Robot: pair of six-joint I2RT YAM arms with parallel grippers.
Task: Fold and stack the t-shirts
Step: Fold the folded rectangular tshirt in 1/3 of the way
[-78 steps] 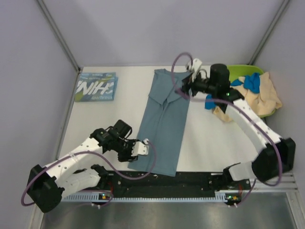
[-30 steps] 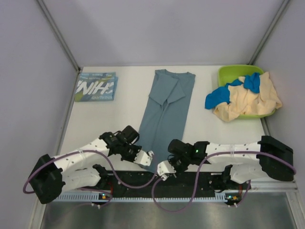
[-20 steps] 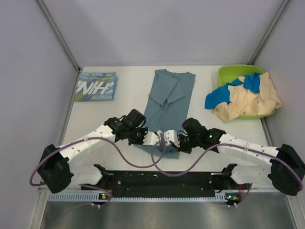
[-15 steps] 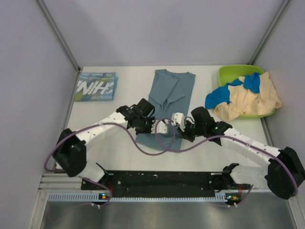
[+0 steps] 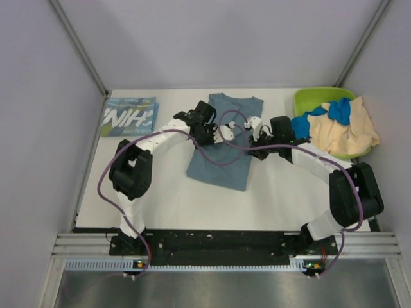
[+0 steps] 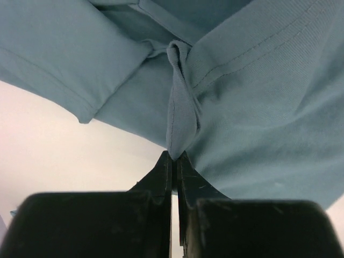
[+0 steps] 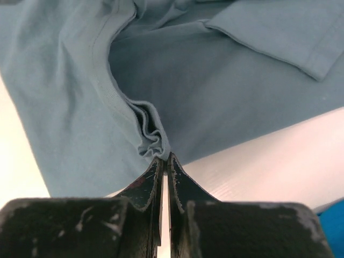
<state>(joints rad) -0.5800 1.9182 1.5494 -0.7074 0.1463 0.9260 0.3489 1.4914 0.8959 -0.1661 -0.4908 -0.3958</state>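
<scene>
Two grips | left tool (image 6: 173,160) and right tool (image 7: 164,160) both pinched shut on slate-blue shirt (image 5: 217,163) hem | shirt sits middle of tabletop (image 5: 289,192), lower half doubled upward | step: half-fold | next: probably lay hem by collar, let go

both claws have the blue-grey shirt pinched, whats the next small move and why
Probably carry the pinched edge of the slate-blue shirt farther toward its collar. The left claw and right claw are each shut on bunched cloth, and the collar end lies uncovered beyond them.
</scene>
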